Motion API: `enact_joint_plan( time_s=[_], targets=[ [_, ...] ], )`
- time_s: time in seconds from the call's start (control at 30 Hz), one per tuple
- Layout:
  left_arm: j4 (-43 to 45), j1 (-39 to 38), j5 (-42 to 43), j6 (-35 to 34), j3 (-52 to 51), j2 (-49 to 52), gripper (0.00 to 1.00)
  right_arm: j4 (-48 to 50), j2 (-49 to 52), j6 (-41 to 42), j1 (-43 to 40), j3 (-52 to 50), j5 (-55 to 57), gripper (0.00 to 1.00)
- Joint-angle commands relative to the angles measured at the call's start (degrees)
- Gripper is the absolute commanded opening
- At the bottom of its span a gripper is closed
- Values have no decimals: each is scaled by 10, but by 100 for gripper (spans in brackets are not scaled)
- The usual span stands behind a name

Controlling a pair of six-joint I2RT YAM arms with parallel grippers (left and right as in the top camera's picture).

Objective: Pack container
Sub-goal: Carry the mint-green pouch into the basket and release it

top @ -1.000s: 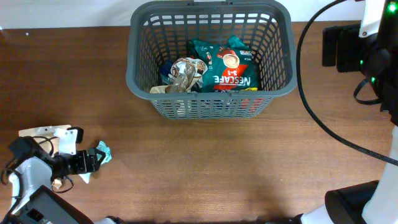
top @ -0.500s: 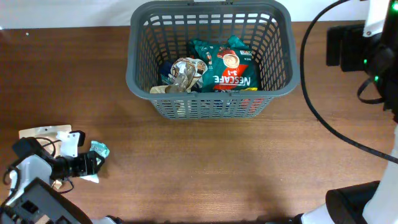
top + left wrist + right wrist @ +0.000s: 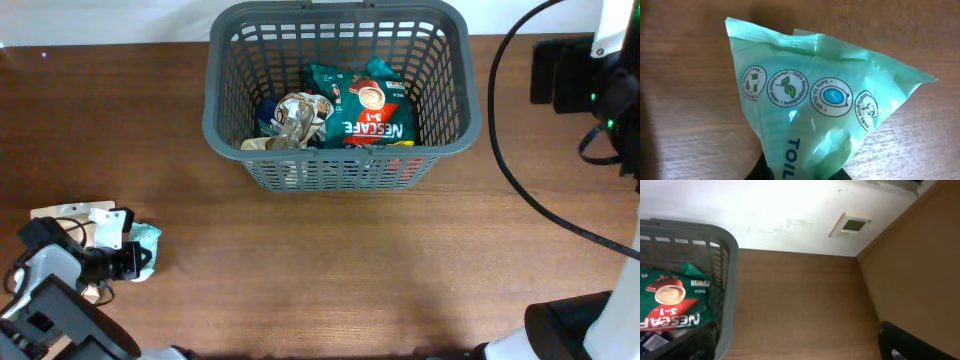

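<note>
The container [image 3: 214, 110], a dark grey slotted basket, stands at the back centre of the table and shows again at the left of the right wrist view [image 3: 730, 285]. Inside lie a green Nescafe packet [image 3: 372, 112] and a crumpled silver-brown packet [image 3: 296, 116]. At the front left, my left gripper [image 3: 133, 260] is shut on a light green packet [image 3: 145, 238]. That packet [image 3: 805, 95] fills the left wrist view, with the black jaws pinching its lower end. My right gripper [image 3: 556, 72] hangs at the back right, beside the basket, open and with nothing in it.
A flat tan and white card [image 3: 68, 213] lies under the left arm near the table's left edge. A black cable [image 3: 520, 195] loops over the right side. A pale wall with a small plate [image 3: 853, 225] rises behind the table.
The left gripper has shut on the light green packet and drawn it slightly left. The right arm has drifted a little to the right.
</note>
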Motion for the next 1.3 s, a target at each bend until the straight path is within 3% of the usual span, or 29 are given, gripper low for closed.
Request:
enact_joint_plan(
  time_s=[0.0,0.17,0.27,0.33,0.5,0.63,0.73,0.87,1.07,1.13,1.27],
  targets=[
    [4,-9,41,9,52,-1,2,6,2,-1,-3,-2,5,99],
    [59,-32,170,-30,224,-20,2,13,2,-1,-3,-2,0,99],
    [169,-60,242,-116,334,-20,2,12,2,-1,-3,-2,-7,99],
    [266,-93,246,-184,381,-20,1,9,2,-1,-3,-2,-18,99],
    [506,-240,246,-293,424,-20,1,9,2,-1,-3,-2,-30,99],
    [586,-388,243,-300,427,-20,1,9,2,-1,-3,-2,-40,99],
    [573,-489,237,-266,427,-12,1,7,2,-1,-2,-2,-45,99],
    [480,-574,206,-217,427,17,2,1,2,-1,-2,-2,-45,99],
    [329,-604,151,-158,427,67,1,0,2,-1,-2,-2,-66,99],
    [294,-604,111,-151,427,77,9,0,2,-1,-2,-2,-71,99],
    [205,-604,41,-64,427,92,2,0,2,-1,-2,-2,-75,99]
  ],
)
